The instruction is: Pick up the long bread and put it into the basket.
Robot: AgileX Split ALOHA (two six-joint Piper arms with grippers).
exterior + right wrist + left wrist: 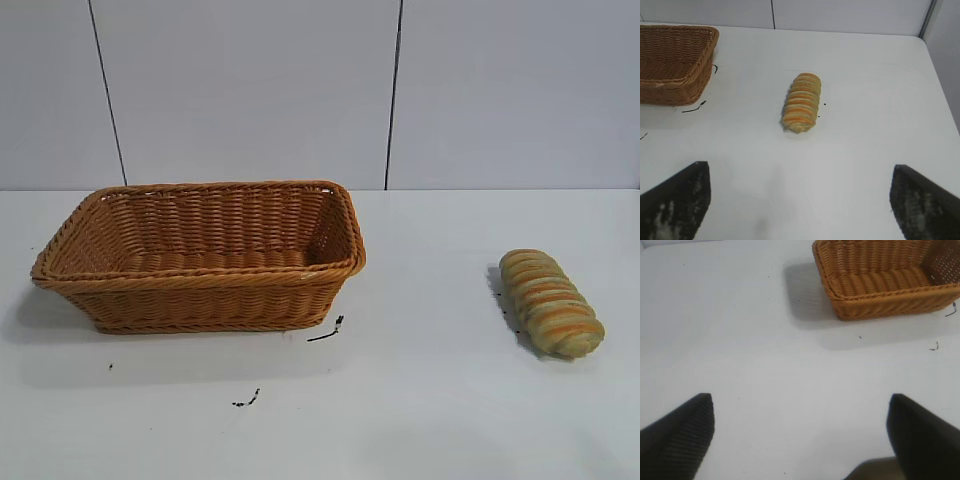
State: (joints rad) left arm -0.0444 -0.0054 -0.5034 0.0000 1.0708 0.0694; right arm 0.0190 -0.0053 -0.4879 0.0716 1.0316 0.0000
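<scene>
The long bread (551, 302), pale tan with orange-brown ridged stripes, lies on the white table at the right. It also shows in the right wrist view (801, 102). The orange-brown wicker basket (200, 290) stands at the left, with nothing in it; it also shows in the left wrist view (880, 302) and the right wrist view (675, 75). Neither gripper shows in the exterior view. My right gripper (800, 197) is open and empty, well short of the bread. My left gripper (800, 432) is open and empty over bare table, away from the basket.
Small black marks lie on the table in front of the basket (327, 331) and nearer the front (247, 400). A grey panelled wall (320, 90) stands behind the table. The table's edge (940, 90) shows in the right wrist view, beyond the bread.
</scene>
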